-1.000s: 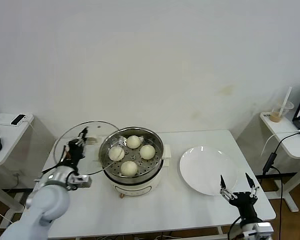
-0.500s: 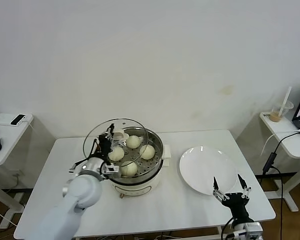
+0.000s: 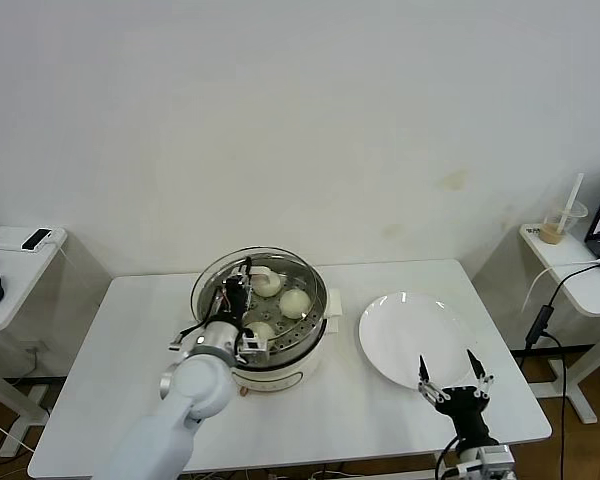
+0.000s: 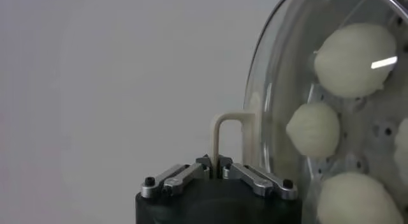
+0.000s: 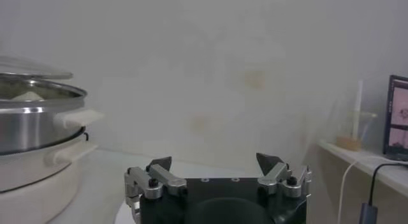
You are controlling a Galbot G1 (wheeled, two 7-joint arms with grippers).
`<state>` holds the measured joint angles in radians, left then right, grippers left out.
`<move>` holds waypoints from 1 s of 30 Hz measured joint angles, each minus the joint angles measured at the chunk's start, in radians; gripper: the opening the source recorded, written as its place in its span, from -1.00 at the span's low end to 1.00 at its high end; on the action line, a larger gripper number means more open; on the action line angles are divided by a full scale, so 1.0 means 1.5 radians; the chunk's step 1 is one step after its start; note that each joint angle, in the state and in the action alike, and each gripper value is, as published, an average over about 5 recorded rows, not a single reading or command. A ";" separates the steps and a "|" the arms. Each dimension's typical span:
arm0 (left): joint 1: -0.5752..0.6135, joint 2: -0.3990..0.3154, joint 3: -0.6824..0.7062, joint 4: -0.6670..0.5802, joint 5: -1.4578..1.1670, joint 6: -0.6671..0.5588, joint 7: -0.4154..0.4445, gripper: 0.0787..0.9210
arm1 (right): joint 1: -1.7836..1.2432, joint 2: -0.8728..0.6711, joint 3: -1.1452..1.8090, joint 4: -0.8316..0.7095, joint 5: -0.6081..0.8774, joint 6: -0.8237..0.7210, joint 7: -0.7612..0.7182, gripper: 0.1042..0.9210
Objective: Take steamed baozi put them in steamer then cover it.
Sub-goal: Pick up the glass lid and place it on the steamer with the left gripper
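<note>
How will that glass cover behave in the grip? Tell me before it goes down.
The cover is probably rigid and fairly heavy for its size: glass with a metal rim. The left gripper pinches only its thin bar handle, so it may swing or tilt. Being glass, it could chip if dropped onto the steamer.

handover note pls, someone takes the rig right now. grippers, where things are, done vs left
Left gripper: shut on the cover handle, holding the cover above the steamer, offset toward the robot's left, not seated.
Right gripper: open, idle near the table's front edge by the white plate.
Done: baozi are on the steamer tray; plate holds none.
Left: centre the cover, lower it onto the rim, release.
</note>
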<state>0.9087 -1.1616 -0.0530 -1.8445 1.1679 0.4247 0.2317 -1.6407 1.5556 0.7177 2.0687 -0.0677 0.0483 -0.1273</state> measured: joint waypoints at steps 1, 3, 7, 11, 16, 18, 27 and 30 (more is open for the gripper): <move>0.000 -0.004 0.001 0.003 0.004 -0.001 0.000 -0.85 | 0.000 0.000 -0.001 -0.001 0.000 0.000 0.000 0.76; -0.001 -0.010 0.003 0.008 0.013 -0.002 0.000 -0.85 | 0.001 0.000 -0.001 -0.002 -0.001 0.001 0.000 0.76; -0.002 -0.020 0.006 0.017 0.027 -0.005 0.001 -0.85 | 0.002 0.000 -0.002 -0.004 -0.002 0.002 0.000 0.76; -0.001 -0.027 0.008 0.024 0.038 -0.007 0.001 -0.85 | 0.002 0.000 -0.002 -0.005 -0.003 0.003 0.000 0.76; 0.000 -0.032 0.008 0.028 0.047 -0.009 0.001 -0.85 | 0.002 0.000 -0.003 -0.005 -0.003 0.003 0.000 0.76; 0.001 -0.033 0.009 0.028 0.049 -0.009 0.002 -0.85 | 0.002 0.000 -0.004 -0.005 -0.003 0.003 0.000 0.76; 0.013 -0.029 0.007 0.018 0.054 -0.010 0.009 -0.85 | 0.002 0.001 -0.007 -0.005 -0.004 0.002 0.000 0.76; 0.015 -0.027 0.005 0.015 0.054 -0.010 0.011 -0.85 | 0.003 0.001 -0.009 -0.005 -0.005 0.002 0.000 0.76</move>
<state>0.9317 -1.2023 -0.0452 -1.8222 1.2490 0.4094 0.2484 -1.6366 1.5571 0.7038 2.0604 -0.0757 0.0512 -0.1268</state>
